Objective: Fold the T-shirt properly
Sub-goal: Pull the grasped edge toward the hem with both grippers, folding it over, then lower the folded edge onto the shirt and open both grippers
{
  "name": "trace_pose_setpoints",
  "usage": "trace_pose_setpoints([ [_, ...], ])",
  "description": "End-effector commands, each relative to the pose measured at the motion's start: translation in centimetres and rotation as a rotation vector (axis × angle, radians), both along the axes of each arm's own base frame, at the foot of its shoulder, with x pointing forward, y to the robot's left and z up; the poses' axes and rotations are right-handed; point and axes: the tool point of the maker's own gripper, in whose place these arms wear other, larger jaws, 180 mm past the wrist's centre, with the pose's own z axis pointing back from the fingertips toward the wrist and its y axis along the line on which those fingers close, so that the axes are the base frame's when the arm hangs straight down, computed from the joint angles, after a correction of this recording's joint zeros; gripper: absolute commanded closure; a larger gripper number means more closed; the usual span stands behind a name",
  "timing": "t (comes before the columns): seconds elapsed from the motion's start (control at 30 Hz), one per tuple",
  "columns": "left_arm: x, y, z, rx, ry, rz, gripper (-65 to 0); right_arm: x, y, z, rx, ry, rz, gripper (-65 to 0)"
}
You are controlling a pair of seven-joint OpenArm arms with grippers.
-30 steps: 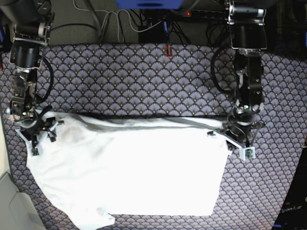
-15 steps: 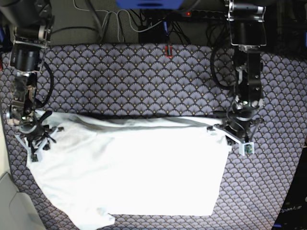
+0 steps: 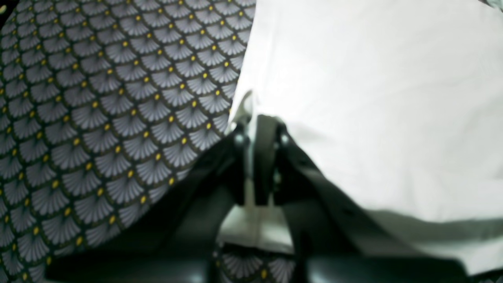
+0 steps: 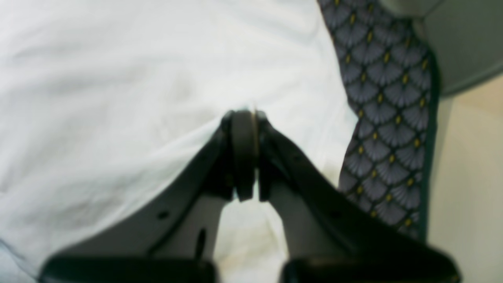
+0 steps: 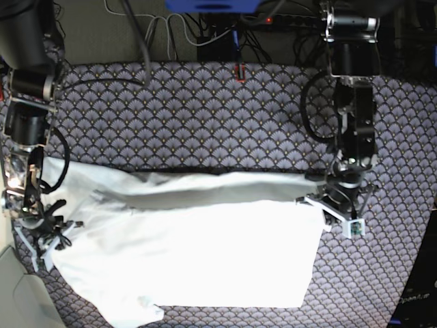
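Left pincer [image 3: 257, 129] clamped on T-shirt [image 3: 373, 98] edge; patterned cloth [image 3: 98, 110] beside

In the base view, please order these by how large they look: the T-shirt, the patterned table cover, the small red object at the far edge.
1. patterned table cover
2. T-shirt
3. small red object
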Motion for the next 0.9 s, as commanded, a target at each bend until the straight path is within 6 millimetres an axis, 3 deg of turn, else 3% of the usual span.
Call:
trace_pose_setpoints([
  [0.0, 1.3, 0.2, 2.5, 0.007, -0.075, 0.003, -0.5, 1.9, -0.1, 3.7, -0.012, -0.098, 0.009, -0.9],
  [0.1, 1.8, 0.2, 3.2, 0.007, -0.092, 0.003, -0.5, 3.2, 0.8, 5.5, -0.031, -0.126, 0.038, -0.9],
  [0.3, 2.1, 0.2, 3.6, 0.007, -0.099, 0.003, -0.5, 4.3, 1.7, 7.0, -0.048, -0.149, 0.065, -0.9],
  [0.4, 2.6, 0.2, 4.3, 0.007, -0.116, 0.002, -0.5, 4.3, 2.1, 6.8, -0.050, -0.146, 0.075, -0.9],
  [0.73, 3.4, 0.5, 2.8, -0.003, -0.070, 0.011, -0.5, 4.2, 2.2, 6.4, -0.045, -0.152, 0.078, -0.9],
  [0.87, 4.0, 0.5, 3.7, -0.003, -0.088, 0.010, -0.5, 4.3, 1.9, 4.8, -0.014, -0.125, 0.067, -0.9],
])
